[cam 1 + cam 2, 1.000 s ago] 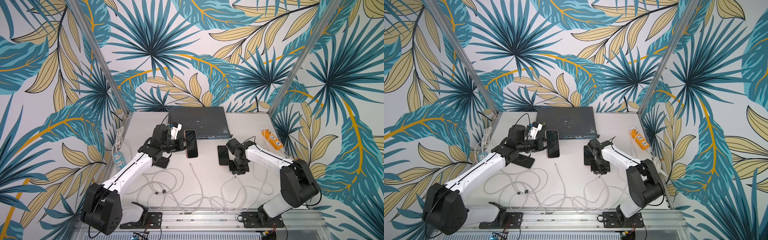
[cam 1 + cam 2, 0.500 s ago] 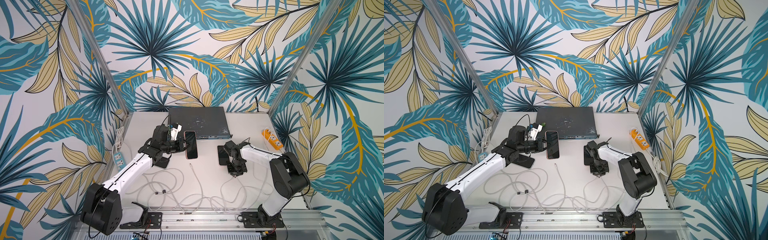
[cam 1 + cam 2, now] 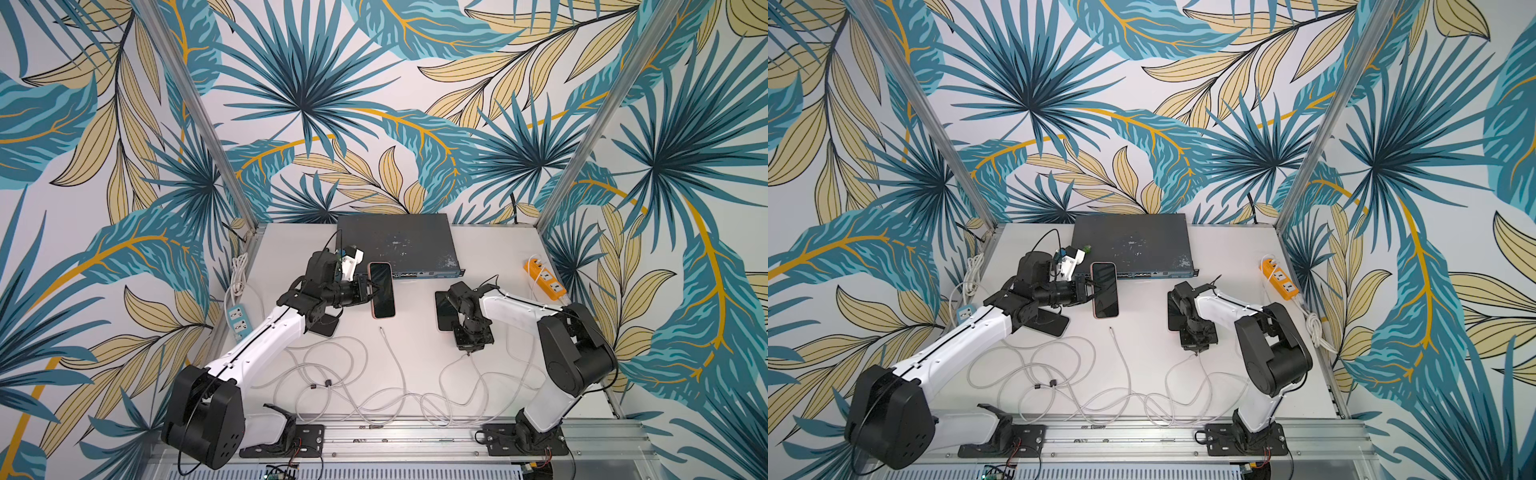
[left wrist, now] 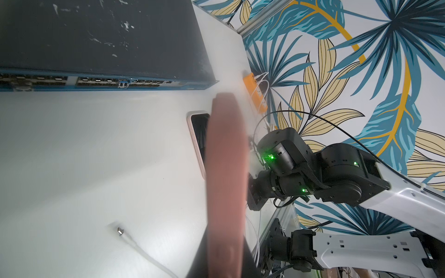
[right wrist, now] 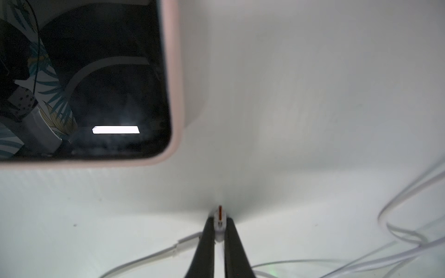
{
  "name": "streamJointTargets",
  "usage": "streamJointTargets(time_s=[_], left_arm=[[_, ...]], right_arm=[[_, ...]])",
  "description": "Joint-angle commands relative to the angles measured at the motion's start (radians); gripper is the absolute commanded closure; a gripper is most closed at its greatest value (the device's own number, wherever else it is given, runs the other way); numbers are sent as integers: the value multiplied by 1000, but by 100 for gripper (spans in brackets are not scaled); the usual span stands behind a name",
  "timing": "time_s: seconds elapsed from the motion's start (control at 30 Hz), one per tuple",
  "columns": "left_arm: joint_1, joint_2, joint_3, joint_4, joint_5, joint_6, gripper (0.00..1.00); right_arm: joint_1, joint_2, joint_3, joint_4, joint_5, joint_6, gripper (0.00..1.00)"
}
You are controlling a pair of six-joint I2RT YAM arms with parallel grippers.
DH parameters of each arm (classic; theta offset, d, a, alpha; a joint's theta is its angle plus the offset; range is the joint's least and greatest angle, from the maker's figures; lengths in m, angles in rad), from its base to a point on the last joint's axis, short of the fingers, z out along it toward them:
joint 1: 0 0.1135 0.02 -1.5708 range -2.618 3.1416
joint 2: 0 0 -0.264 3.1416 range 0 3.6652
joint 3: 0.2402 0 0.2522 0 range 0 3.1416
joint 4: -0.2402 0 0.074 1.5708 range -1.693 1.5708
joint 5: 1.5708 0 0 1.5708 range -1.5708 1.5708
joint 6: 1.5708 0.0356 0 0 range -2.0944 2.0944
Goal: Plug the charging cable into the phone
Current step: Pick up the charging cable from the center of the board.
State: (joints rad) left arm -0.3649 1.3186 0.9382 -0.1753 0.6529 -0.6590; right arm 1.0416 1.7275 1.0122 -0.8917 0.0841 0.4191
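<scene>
The left gripper [image 3: 371, 291] is clamped onto the long edge of a pink-cased phone [image 3: 384, 299], screen up, just in front of the dark network switch [image 3: 395, 241]. In the left wrist view the case shows only as a blurred pink band. The right gripper [image 5: 219, 228] points down at the worktop [image 3: 415, 332], its narrow black fingers [image 5: 206, 240] pinched on the white plug [image 5: 219, 222] of a charging cable. A second phone [image 5: 96, 84], also in a pink case, lies flat just beside it, apart from the plug. Another cable's loose end [image 3: 380, 328] lies on the worktop between the two arms, below the held phone and not touching it.
</scene>
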Motion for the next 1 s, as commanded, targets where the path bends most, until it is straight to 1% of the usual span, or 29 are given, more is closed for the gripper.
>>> streamJointTargets(time_s=[0.0, 0.1, 0.2, 0.3, 0.33, 0.37, 0.4, 0.47, 0.5, 0.53, 0.6, 0.63, 0.67, 0.8, 0.9, 0.97], left_arm=[[1, -3, 8, 50, 10, 8, 100], [0, -2, 22, 48, 4, 7, 100], [1, -1, 46, 44, -12, 6, 100], [1, 0, 83, 60, -24, -9, 100], [1, 1, 102, 67, -28, -15, 100], [0, 2, 124, 74, -35, -22, 100], [0, 3, 150, 77, -44, -26, 100], [0, 9, 209, 87, -64, -33, 100], [1, 13, 236, 101, -69, -35, 100], [1, 18, 260, 120, -70, -43, 100], [1, 38, 307, 166, -59, -69, 100], [1, 50, 331, 192, -47, -88, 100], [1, 66, 352, 222, -31, -106, 100], [1, 153, 433, 373, 100, -210, 100], [1, 183, 416, 530, 150, -288, 100], [1, 181, 401, 568, 166, -297, 100]], right_arm=[[5, 13, -19, 24, 29, -6, 93], [1, -28, 31, 21, 56, -53, 97], [4, -131, 86, 72, 39, -151, 99], [3, -275, 100, 202, -100, -245, 98], [4, -321, 92, 263, -145, -260, 100], [3, -389, 70, 347, -211, -279, 100], [3, -423, 52, 392, -255, -288, 100], [1, -522, -22, 558, -388, -298, 100], [3, -578, -83, 695, -496, -320, 100], [4, -616, -135, 796, -553, -322, 100], [4, -683, -226, 964, -626, -314, 100], [3, -705, -257, 1024, -639, -292, 100], [3, -714, -265, 1045, -655, -270, 100], [2, -679, -215, 1027, -796, -218, 100], [-1, -664, -235, 1216, -907, -102, 100], [-3, -646, -232, 1298, -962, -41, 100]])
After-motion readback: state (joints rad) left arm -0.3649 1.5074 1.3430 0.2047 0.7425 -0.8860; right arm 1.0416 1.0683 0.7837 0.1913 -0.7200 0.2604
